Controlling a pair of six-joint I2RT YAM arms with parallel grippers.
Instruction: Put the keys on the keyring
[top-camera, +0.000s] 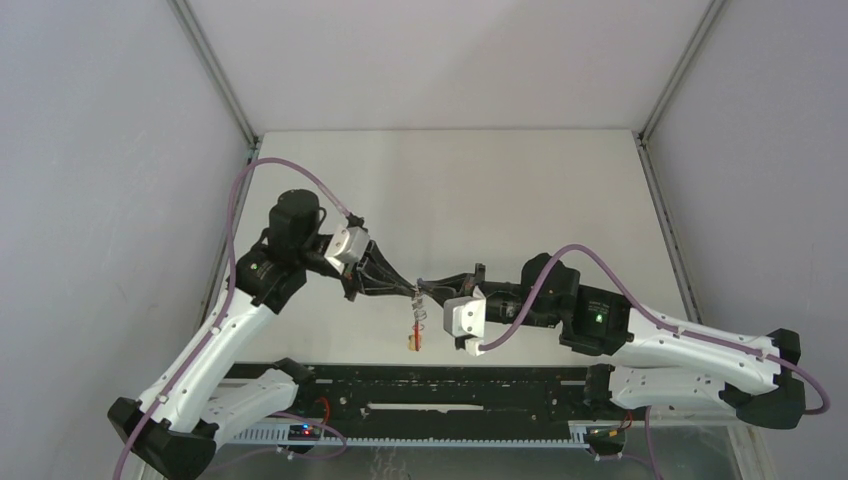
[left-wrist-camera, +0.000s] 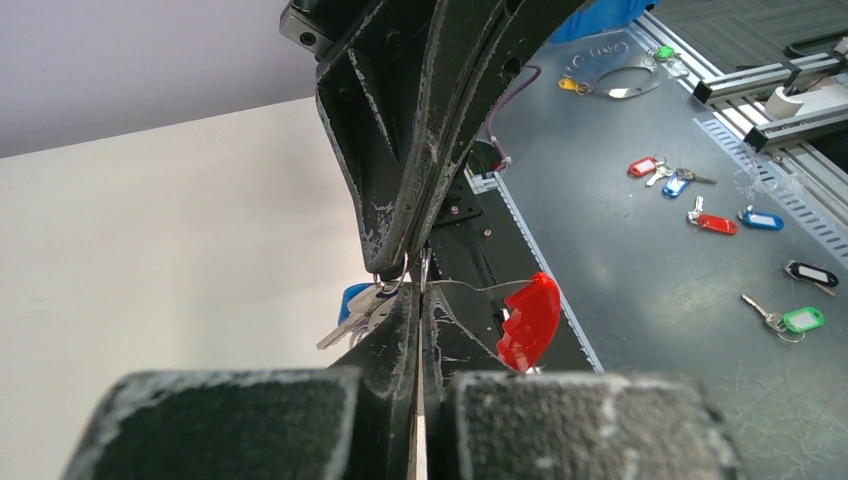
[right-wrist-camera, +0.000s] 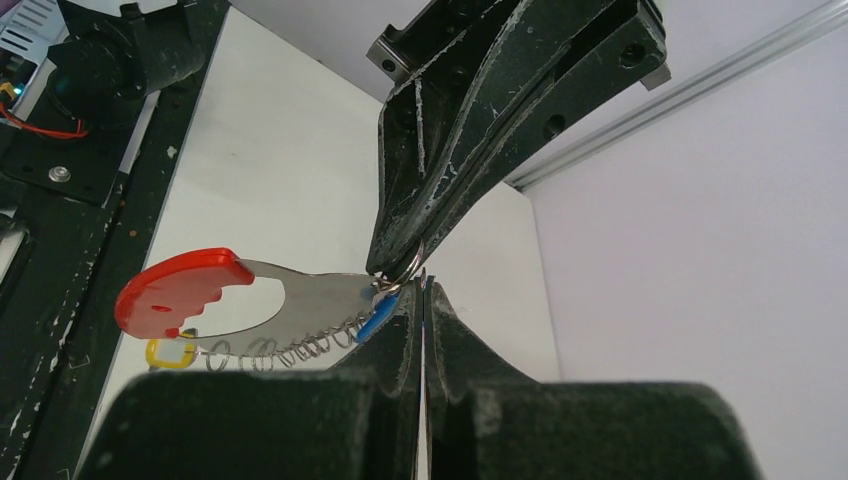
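Both grippers meet tip to tip above the table's front middle. My left gripper (top-camera: 408, 289) (left-wrist-camera: 421, 292) is shut on one end of the keyring (top-camera: 419, 318) (right-wrist-camera: 310, 304), a grey metal holder that hangs down from it. Its red band (left-wrist-camera: 528, 318) (right-wrist-camera: 172, 291) is at the far end, with the row of wire clips (right-wrist-camera: 280, 348) below. The yellow key (top-camera: 411, 345) (right-wrist-camera: 168, 352) hangs at the clip nearest the red band. My right gripper (top-camera: 428, 290) (right-wrist-camera: 424, 287) is shut and pinches the split ring of the blue key (left-wrist-camera: 353, 300) (right-wrist-camera: 372, 319) against the holder's held end.
A black rail (top-camera: 440, 385) runs along the table's near edge under the hanging keyring. White walls close in the left, back and right. In the left wrist view a grey bench (left-wrist-camera: 640, 250) beyond the table carries several spare tagged keys (left-wrist-camera: 712, 222).
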